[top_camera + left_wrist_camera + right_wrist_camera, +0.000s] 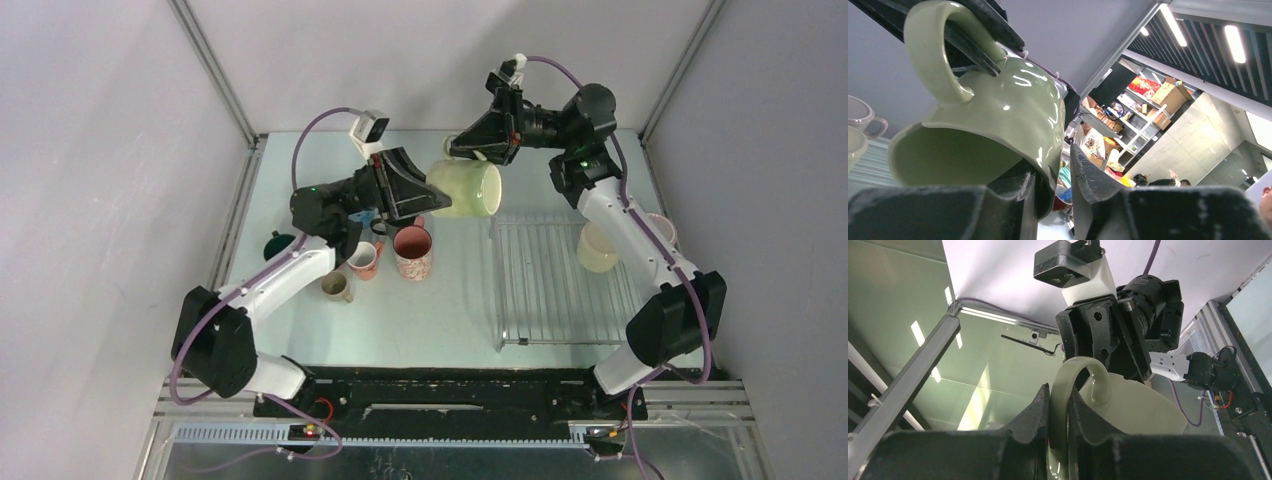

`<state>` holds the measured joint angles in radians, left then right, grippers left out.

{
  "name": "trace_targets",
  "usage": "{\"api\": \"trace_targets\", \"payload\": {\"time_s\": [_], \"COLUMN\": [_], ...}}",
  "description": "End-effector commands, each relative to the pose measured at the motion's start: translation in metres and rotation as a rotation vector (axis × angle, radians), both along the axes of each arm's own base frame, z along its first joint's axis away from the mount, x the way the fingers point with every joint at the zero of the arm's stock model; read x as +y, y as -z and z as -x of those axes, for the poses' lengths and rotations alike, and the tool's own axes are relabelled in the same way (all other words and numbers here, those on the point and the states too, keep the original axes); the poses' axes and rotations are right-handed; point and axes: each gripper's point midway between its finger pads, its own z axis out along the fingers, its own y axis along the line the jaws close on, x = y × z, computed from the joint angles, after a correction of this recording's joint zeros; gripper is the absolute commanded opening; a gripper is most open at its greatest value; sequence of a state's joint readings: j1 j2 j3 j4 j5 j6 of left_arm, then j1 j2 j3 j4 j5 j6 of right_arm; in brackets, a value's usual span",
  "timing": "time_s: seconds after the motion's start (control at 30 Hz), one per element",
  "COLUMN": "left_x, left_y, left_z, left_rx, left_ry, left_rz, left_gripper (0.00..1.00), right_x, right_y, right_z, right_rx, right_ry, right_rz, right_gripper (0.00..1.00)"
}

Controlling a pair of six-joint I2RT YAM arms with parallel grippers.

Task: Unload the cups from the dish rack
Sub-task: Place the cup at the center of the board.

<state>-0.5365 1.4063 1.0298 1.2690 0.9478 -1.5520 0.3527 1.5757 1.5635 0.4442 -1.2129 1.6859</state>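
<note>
pale green mug point(467, 188) clamped by the right gripper, the left closing on its rim; pink cups point(412, 252) below left.

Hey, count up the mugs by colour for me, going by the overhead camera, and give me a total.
pale green mug: 1
dark teal mug: 1
beige mug: 1
salmon mug: 1
speckled pink mug: 1
pale mugs on the dish rack: 2, one cream, one partly hidden by the right arm
dark-handled mug, partly hidden by the left gripper: 1
Total: 8 mugs in view

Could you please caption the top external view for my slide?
The right end effector grips one pale green mug mid-air, the left closing on its rim, beside the dish rack.
</note>
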Motion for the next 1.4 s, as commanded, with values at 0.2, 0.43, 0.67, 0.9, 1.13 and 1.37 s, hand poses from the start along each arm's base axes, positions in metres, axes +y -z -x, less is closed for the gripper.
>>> {"api": "trace_targets", "payload": {"time_s": [0.2,0.43,0.67,0.9,1.13,1.37], "left_x": [0.01,0.004,0.007,0.013,0.034,0.063], "left_y": [-0.051,-0.037,-0.031,0.004,0.054,0.116], "left_z": [0.045,0.025,0.009,-0.015,-0.021,-0.019], "left_rx": [-0.176,-0.161,-0.127,-0.049,-0.017,0.031], "left_ry": [0.014,-0.14,-0.283,-0.453,-0.586,-0.677], "left_rz": [0.067,-0.008,-0.048,-0.236,-0.479,-0.735], "left_gripper": [0.0,0.0,0.0,0.0,0.0,0.0], "right_x": [0.002,0.003,0.002,-0.014,-0.059,-0.099], "right_y": [-0.01,0.007,0.021,0.05,0.094,0.128], "right_z": [-0.009,-0.023,-0.028,-0.039,-0.044,-0.028], "right_rx": [-0.076,-0.088,-0.104,-0.161,-0.287,-0.356], "right_ry": [0.053,0.08,0.111,0.291,0.61,0.773], "right_rz": [-0.067,-0.057,-0.053,0.122,0.531,0.778], "right_gripper": [0.0,0.32,0.7,0.84,0.93,1.0]}}
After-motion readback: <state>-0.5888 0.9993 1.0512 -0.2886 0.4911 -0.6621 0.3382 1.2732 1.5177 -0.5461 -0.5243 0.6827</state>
